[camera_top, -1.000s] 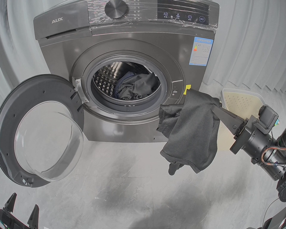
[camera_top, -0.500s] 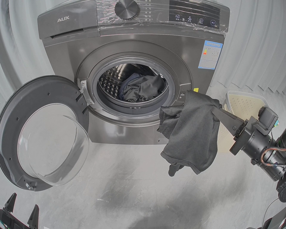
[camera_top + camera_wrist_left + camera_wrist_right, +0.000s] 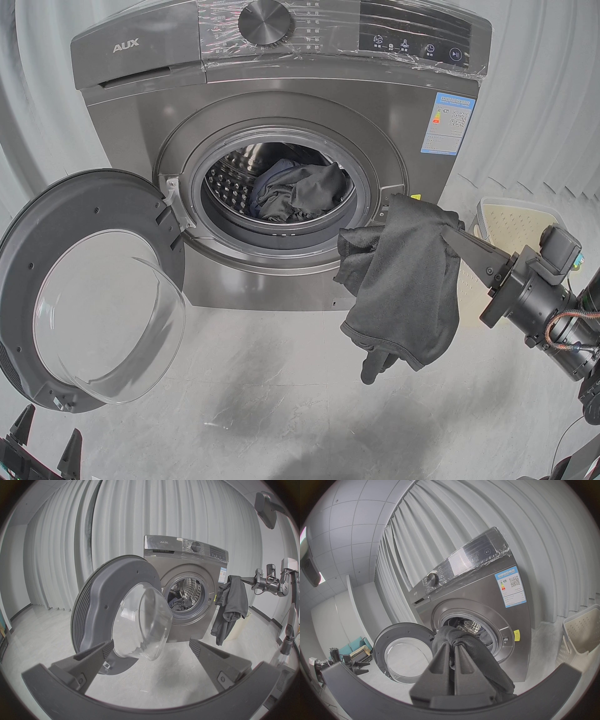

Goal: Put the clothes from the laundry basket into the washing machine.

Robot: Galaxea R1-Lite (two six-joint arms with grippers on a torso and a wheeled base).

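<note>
Mid-carry: my right gripper (image 3: 450,232) clenches its fingers (image 3: 475,250) on the dark grey garment (image 3: 400,281) — next I must push it into the silver-grey washing machine (image 3: 281,94).

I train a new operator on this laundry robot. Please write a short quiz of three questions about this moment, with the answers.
1. True or false: the round grey door of the grey front-loading washing machine stands open.
2. What does the right gripper hold? A) a white towel; B) a dark grey cloth garment; C) nothing.
3. Fill in: in the head view, the cream plastic laundry basket stands on the floor at the machine's ____ side.

Key: 1 true; 2 B; 3 right.
</note>
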